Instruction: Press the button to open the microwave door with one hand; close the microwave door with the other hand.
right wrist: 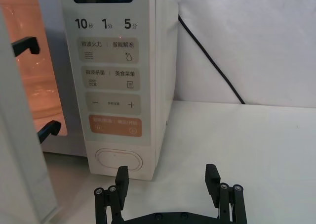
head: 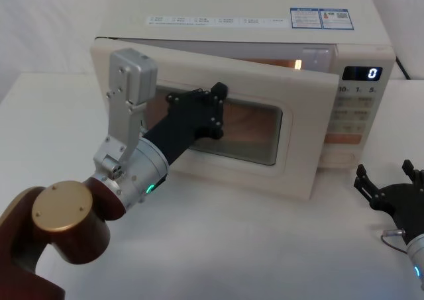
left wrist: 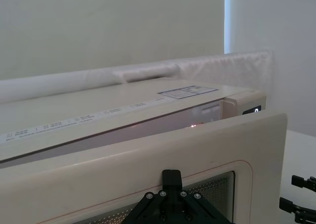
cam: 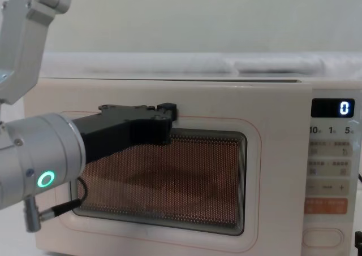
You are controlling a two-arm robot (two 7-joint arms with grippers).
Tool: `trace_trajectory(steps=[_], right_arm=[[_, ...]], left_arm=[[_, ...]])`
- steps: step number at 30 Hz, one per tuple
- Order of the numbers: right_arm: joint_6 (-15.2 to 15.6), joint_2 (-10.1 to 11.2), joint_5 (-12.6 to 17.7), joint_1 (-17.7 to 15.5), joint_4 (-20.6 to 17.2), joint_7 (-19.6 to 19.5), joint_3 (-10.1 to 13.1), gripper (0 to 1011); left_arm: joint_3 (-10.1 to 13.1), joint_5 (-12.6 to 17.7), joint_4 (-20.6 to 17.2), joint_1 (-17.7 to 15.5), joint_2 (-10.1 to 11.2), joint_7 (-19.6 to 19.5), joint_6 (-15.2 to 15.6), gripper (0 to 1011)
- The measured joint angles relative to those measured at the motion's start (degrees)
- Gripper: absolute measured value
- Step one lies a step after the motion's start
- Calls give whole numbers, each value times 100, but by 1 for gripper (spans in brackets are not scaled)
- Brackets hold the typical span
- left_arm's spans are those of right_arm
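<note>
Door of the microwave hangs partly open, and warm light glows in the gap by the control panel. The left gripper sits against the front of the door, up near the top edge of the window. I cannot tell if its fingers are open or closed. The right gripper waits low on the table, near the front right corner of the microwave, fingers spread wide apart, just in front of the button and not touching it.
</note>
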Motion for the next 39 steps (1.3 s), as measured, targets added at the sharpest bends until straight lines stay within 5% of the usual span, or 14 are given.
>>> trace_trajectory(steps=[39], right_arm=[[0,0,0,0,0,0,0,1002]], left_arm=[[-82,367,403,-322,-364,161,153,0]])
